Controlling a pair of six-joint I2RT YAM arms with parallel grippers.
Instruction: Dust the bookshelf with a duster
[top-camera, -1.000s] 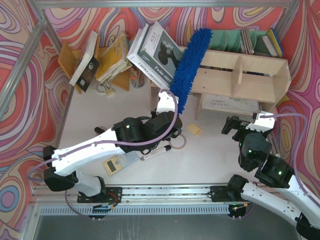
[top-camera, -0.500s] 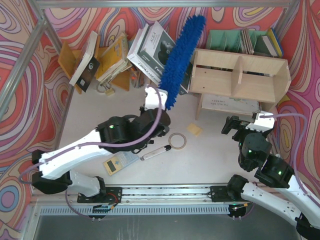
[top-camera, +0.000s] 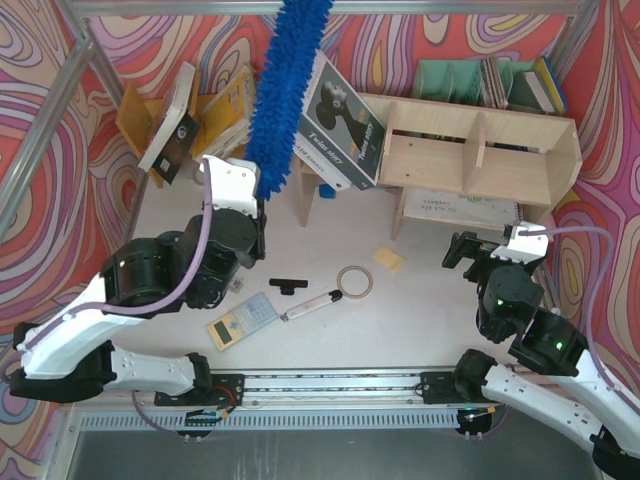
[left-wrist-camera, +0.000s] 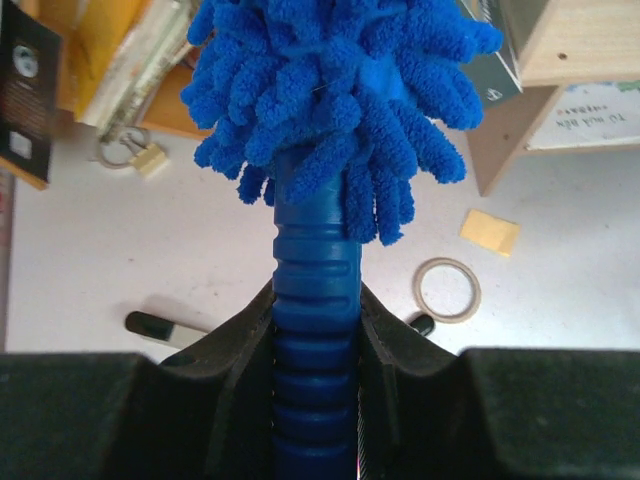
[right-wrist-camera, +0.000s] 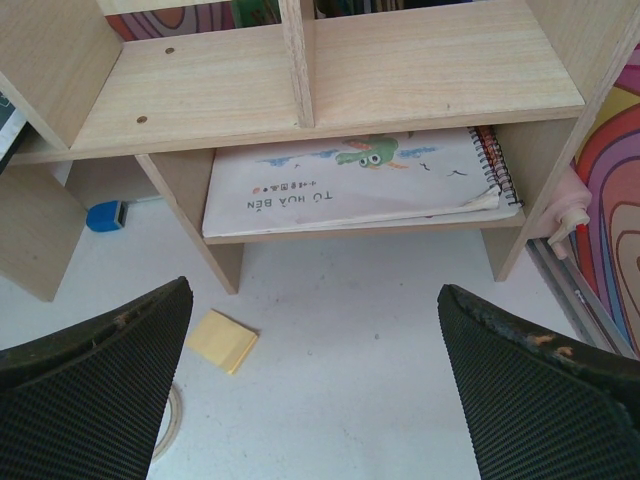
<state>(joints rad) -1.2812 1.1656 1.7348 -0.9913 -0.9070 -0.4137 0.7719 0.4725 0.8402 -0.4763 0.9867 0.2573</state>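
Note:
The bright-blue fluffy duster (top-camera: 284, 90) stands raised, its head reaching toward the back wall, left of the pale plywood bookshelf (top-camera: 480, 150) and apart from it. My left gripper (top-camera: 258, 208) is shut on the duster's ribbed blue handle (left-wrist-camera: 312, 290); the shaggy head (left-wrist-camera: 330, 110) fills the top of the left wrist view. The left gripper (left-wrist-camera: 315, 312) clamps the handle from both sides. My right gripper (top-camera: 485, 250) is open and empty in front of the bookshelf's lower shelf. In the right wrist view the right gripper (right-wrist-camera: 312, 292) faces the bookshelf (right-wrist-camera: 330, 90).
A large black-and-white book (top-camera: 340, 125) leans against the shelf's left end. More books (top-camera: 190, 110) lean at the back left. A tape ring (top-camera: 353, 281), yellow sticky pad (top-camera: 389, 260), pen (top-camera: 310, 305) and calculator (top-camera: 240, 320) lie on the table. A spiral notebook (right-wrist-camera: 350, 185) lies in the lower shelf.
My left arm has swung to the left with the duster, carrying it off the bookshelf's left end to above the leaning books. The right arm has not moved.

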